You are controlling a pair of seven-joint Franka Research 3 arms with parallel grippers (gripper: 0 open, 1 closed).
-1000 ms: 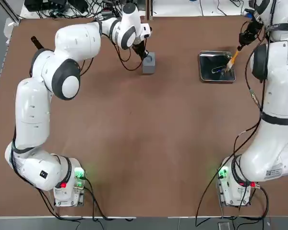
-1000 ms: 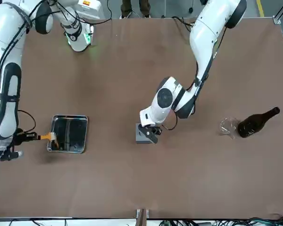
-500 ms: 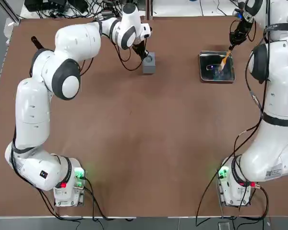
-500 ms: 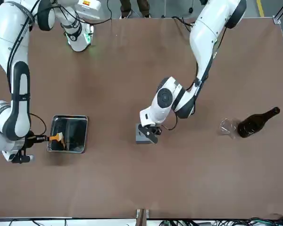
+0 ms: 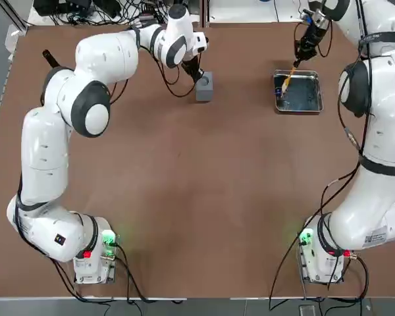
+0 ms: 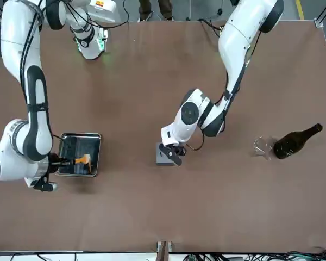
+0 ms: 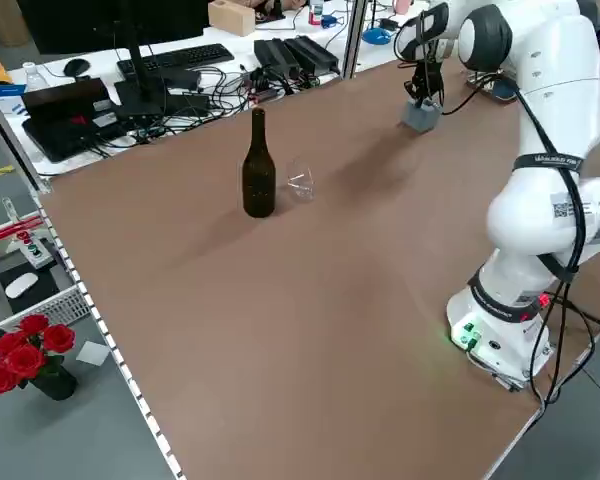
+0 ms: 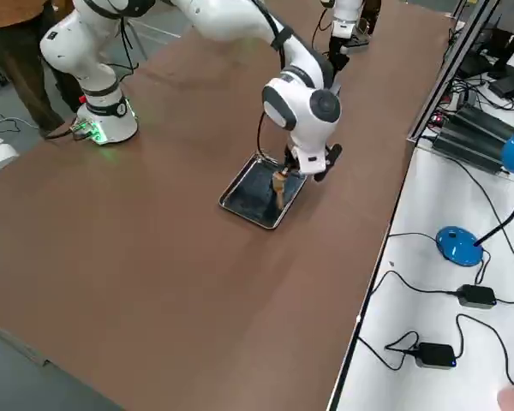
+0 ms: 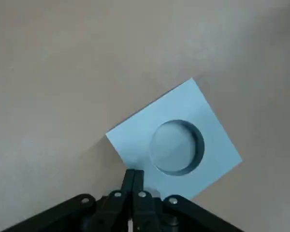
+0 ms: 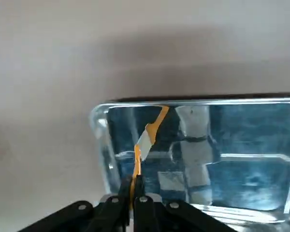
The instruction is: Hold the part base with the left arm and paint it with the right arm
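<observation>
A: Count?
B: Two arms, one grey part base (image 5: pixel 204 87), one metal tray (image 5: pixel 297 91), one brush (image 5: pixel 287 81), one bottle (image 6: pixel 298 141), one clear glass (image 6: pixel 264 147). No readable labels.
A: Claws?
B: Left claw (image 9: pixel 134 174) clenched at the base, near counter's (image 5: pixel 184 197) far edge. Right claw (image 10: pixel 134 180) gripping brush, over tray by far right corner.

brown table (image 5: pixel 184 164), white arms (image 5: pixel 46 155), orange brush (image 10: pixel 137 159), green bottle (image 7: pixel 259 175)
</observation>
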